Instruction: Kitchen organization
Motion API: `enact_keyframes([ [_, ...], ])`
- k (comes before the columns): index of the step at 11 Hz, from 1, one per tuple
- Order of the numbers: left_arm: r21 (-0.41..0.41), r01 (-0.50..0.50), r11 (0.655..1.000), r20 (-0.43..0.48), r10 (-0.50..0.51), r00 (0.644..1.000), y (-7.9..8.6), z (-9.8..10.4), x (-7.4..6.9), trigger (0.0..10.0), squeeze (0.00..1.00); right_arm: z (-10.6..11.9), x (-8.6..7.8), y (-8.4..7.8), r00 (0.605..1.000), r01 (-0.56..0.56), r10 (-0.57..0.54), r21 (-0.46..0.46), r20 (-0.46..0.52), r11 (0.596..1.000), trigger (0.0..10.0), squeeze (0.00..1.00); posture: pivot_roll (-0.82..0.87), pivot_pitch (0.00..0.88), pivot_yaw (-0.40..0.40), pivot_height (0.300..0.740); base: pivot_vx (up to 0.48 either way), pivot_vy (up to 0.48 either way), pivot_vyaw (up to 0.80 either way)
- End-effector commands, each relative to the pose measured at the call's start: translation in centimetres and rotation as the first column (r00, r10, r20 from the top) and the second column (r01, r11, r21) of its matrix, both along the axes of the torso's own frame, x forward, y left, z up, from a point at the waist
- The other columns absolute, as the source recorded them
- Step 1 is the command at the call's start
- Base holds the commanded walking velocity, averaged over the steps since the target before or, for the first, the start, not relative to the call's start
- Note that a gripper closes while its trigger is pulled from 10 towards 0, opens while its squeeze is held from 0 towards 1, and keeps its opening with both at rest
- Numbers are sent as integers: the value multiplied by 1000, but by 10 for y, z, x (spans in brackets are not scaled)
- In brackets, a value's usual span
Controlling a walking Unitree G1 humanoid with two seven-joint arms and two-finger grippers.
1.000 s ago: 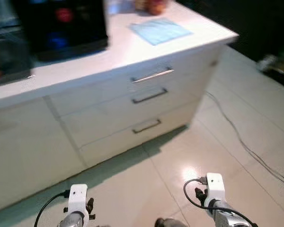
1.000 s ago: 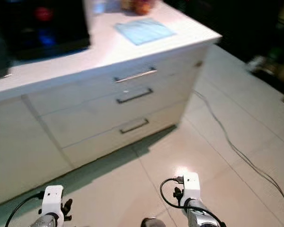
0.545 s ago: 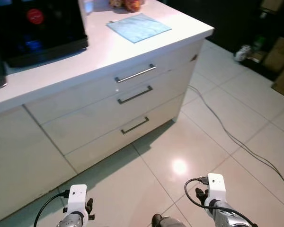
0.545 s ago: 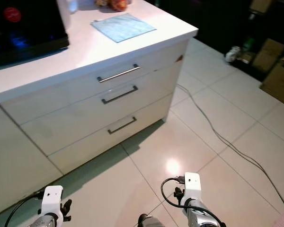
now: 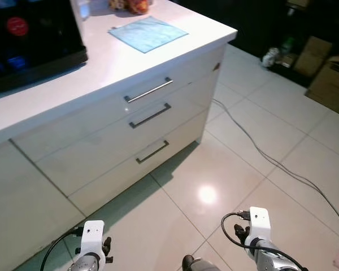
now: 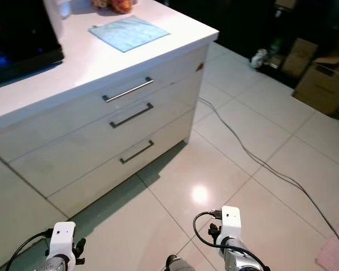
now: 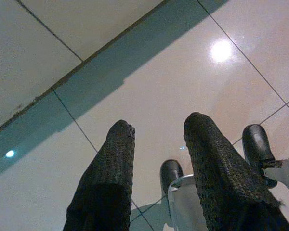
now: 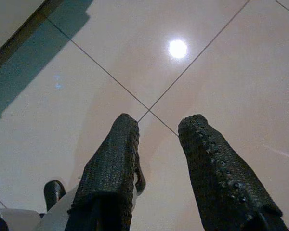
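A white kitchen counter point(image 5: 110, 68) stands ahead on my left, with three drawers point(image 5: 150, 116) stacked under its top. On the top lie a light blue cloth point(image 5: 147, 33), some fruit point(image 5: 131, 5) at the back and a black appliance point(image 5: 28, 34). Both arms hang low at my sides over the tiled floor. My left gripper point(image 7: 156, 129) is open with nothing between its fingers, and my right gripper point(image 8: 156, 124) is open and empty as well.
A dark cable point(image 5: 271, 161) runs across the glossy tile floor from the counter's corner to the right. Cardboard boxes point(image 6: 319, 84) stand at the far right, with a pale object point(image 5: 269, 56) beside them. My own feet point(image 7: 257, 149) show below.
The camera has turned to the right: the counter has slid left in view and more floor and the boxes have come in. Both arms hang as before.
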State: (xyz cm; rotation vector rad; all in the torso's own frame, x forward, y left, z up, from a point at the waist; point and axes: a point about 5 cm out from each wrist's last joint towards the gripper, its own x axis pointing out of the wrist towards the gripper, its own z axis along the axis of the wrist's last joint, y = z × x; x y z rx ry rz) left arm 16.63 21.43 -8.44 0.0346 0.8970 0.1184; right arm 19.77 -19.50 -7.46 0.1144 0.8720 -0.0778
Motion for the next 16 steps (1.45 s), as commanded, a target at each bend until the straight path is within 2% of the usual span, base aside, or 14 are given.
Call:
enact_keyframes([
  [1,6,-2,1000,-16,2,1000,3,-1,-4,10000,0,0,0,-1,999,33,-33,8,-6,999,10000,0,58,78,19,740,0,0,-775],
  [8,25,16,1000,-30,-15,999,5,-1,-3,10000,0,-1,-2,-4,998,69,-69,9,-10,998,10000,0,55,86,25,740,0,0,-774],
  [10,53,47,998,-31,-45,999,6,0,-1,10000,0,-1,-1,-4,997,78,-78,12,-9,997,10000,0,52,87,28,740,0,0,-775],
  [13,58,54,997,-31,-52,998,5,0,0,10000,0,-1,-2,-4,996,84,-84,15,-8,996,10000,0,53,86,28,740,0,-300,-773],
  [16,57,54,997,-30,-52,998,5,0,-1,10000,0,-1,-2,-4,996,86,-86,15,-9,996,10000,0,57,90,28,740,0,0,-771],
])
